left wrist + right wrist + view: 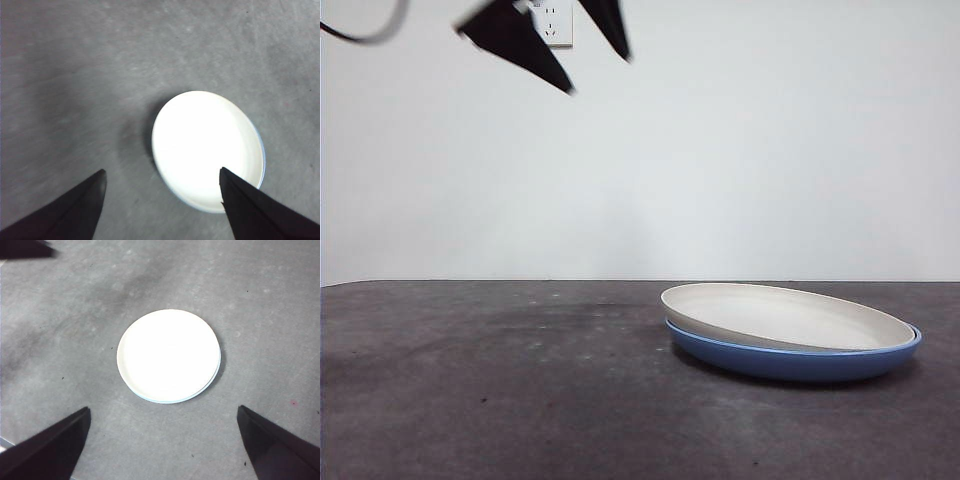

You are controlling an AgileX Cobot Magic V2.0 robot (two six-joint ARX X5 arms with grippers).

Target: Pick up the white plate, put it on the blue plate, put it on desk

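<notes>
Closest to you in the front view, the white plate (790, 315) sits nested on the blue plate (795, 358), a bit tilted, both on the desk (470, 400) toward the right. That tilt doesn't show from above; the wrist views only give you a thin blue sliver at the white rim. Further back and high up, the left gripper (162, 172) hangs with its jaws spread, holding nothing. Your right gripper (163, 410) is also up high, spread wide, plates centered below.

white plate (788, 314) nested, slightly tilted, on blue plate (790, 360) — dark desk (500, 400)
</notes>
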